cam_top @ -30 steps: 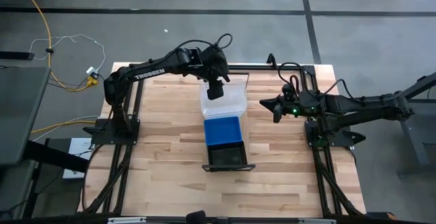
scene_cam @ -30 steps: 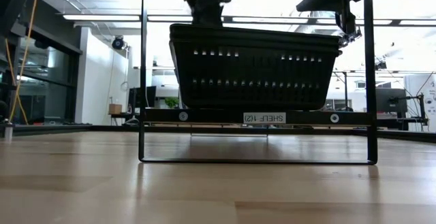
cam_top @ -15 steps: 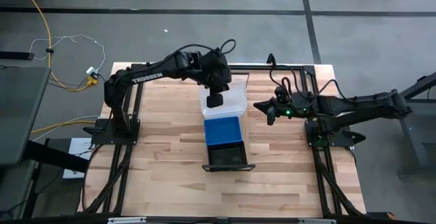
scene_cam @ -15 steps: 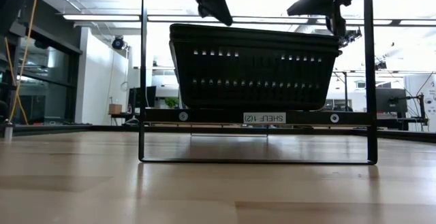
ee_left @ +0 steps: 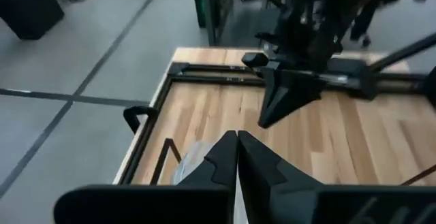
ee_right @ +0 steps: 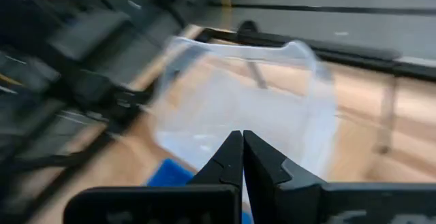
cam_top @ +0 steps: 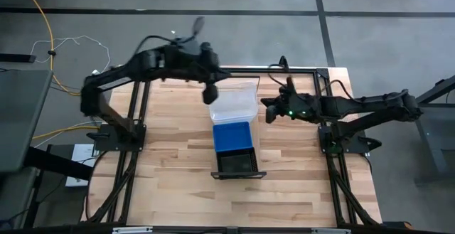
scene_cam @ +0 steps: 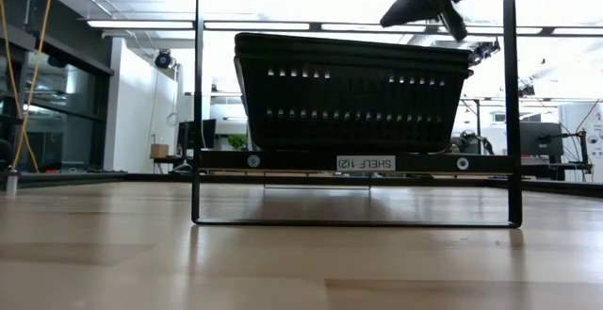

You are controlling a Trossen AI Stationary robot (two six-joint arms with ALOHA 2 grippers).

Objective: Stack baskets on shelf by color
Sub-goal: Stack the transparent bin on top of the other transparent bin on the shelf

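Fingers pressed together on both grippers, left (cam_top: 208, 94) and right (cam_top: 270, 113), holding nothing. Clear basket (cam_top: 233, 104) sits at 12 o'clock on the shelf (scene_cam: 353, 162), blue (cam_top: 232, 136) middle, black (cam_top: 237, 163) at 6. Watch your right gripper: it could nudge the clear basket off.

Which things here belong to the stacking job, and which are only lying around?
Job: clear basket, blue basket, black basket, shelf, left tool, right tool.

Lying around: yellow cable, on the floor.
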